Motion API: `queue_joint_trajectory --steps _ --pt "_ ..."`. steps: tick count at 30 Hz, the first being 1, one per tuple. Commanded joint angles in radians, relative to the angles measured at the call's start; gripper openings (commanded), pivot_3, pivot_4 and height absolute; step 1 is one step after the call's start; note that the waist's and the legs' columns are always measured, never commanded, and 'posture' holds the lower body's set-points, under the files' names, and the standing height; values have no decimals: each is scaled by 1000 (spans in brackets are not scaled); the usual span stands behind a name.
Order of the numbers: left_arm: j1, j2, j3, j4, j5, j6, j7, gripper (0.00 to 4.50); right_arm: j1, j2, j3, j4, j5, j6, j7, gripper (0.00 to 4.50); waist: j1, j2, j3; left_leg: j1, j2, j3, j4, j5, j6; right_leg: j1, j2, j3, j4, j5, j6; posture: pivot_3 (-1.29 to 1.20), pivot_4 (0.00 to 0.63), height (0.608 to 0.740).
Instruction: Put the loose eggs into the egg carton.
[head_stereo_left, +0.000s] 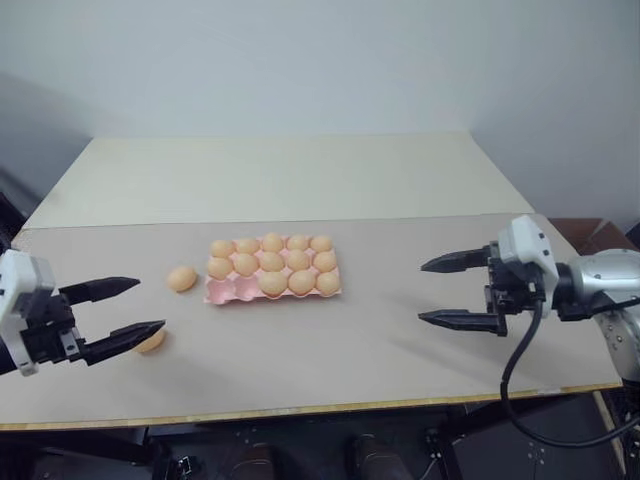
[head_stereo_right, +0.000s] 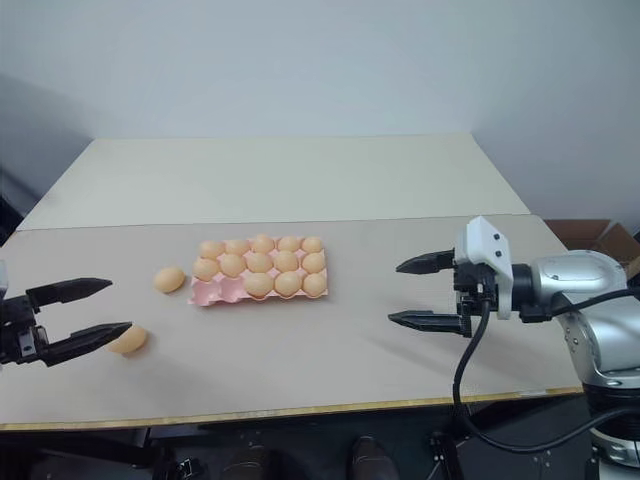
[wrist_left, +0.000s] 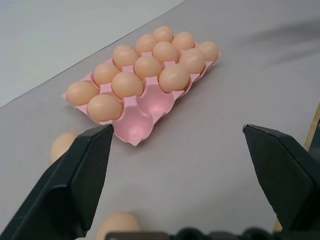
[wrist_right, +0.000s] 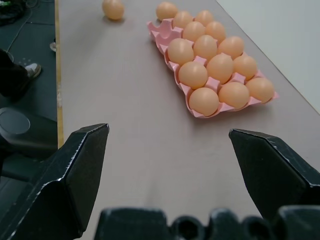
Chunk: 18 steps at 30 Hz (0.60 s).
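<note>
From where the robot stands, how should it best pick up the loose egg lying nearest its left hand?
Probably across its narrow middle, coming from above with the open left gripper. The egg lies on its side on the bare table, with free space all round.

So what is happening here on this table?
A two-armed robot is filling a flat pale pink moulded egg carton with light orange-tan eggs. Thirteen cups are full; two at its left end are empty. Two loose eggs lie on the table: one beside the carton, one by the open left gripper. The right gripper is open and empty.
</note>
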Motion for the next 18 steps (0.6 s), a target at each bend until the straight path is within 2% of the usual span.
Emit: queue_joint_trajectory --steps 1,4,9,18 --pt "14 3 33 1 28 -10 29 4500 16 -19 -38 -38 24 -30 -15 4480 1 0 0 0 0 0 0 -1 -1 0 0 0 0 0 0 0 150 740" --pt "34 8 25 12 81 -6 74 4500 26 -22 -39 -45 32 -34 -24 4480 0 0 0 -2 0 1 0 2 4 0 0 0 -1 0 0 0 150 740" --pt "22 38 -122 52 249 33 231 4500 26 -22 -33 -54 45 -35 -33 4480 1 0 0 -2 0 1 0 2 3 0 0 1 -2 0 0 0 150 740" --pt "-145 6 -368 167 299 52 281 4500 14 -31 -27 -71 69 -28 -47 4480 14 0 0 -2 0 1 0 0 0 0 -1 0 -1 0 0 0 150 740"
